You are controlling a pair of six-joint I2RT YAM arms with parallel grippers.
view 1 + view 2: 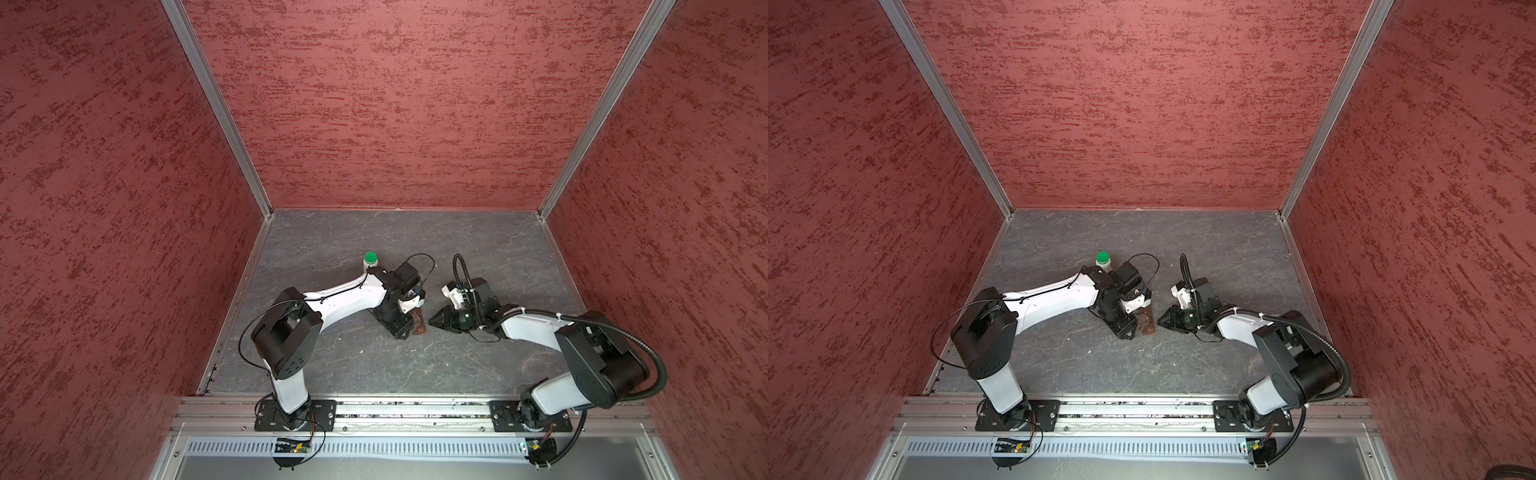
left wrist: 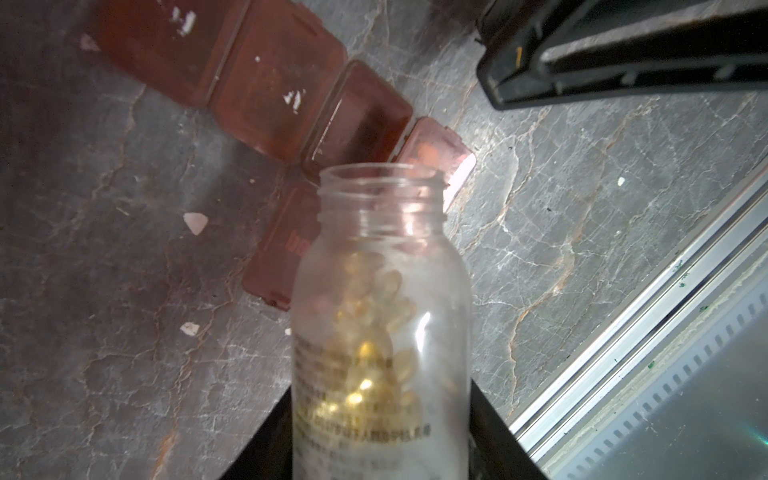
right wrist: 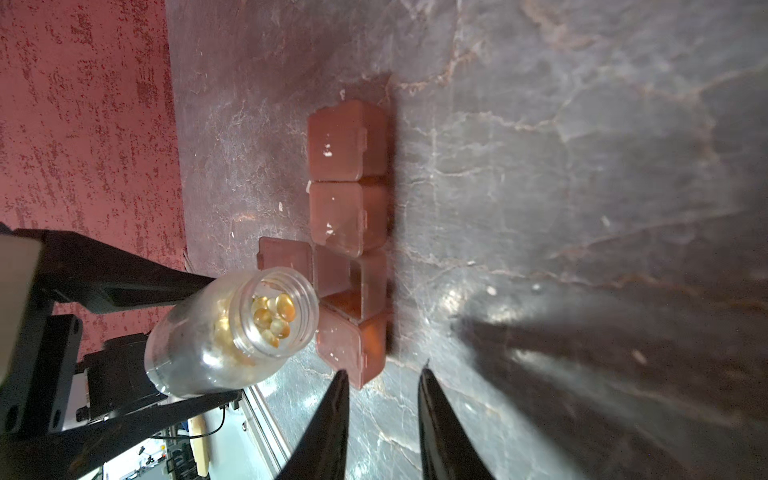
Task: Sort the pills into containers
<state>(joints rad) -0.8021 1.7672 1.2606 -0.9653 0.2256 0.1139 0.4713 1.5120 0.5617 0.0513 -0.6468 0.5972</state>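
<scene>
**Left gripper [image 2: 380, 384] is clamping a tilted, uncapped bottle [image 2: 382, 291], its mouth near an open compartment of the pillbox [image 3: 349, 208].**
Pills [image 3: 274, 316] are sitting inside the bottle; right gripper [image 3: 382, 374], fingers slightly apart and empty, is pointing at the pillbox end.

Blurred, unreadable print [image 2: 357, 432] on the bottle [image 2: 380, 249]

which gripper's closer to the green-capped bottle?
Left. The left gripper is in front of the green-capped bottle, holding the pill bottle; right gripper sits farther right, beyond the pill organizer.
</scene>
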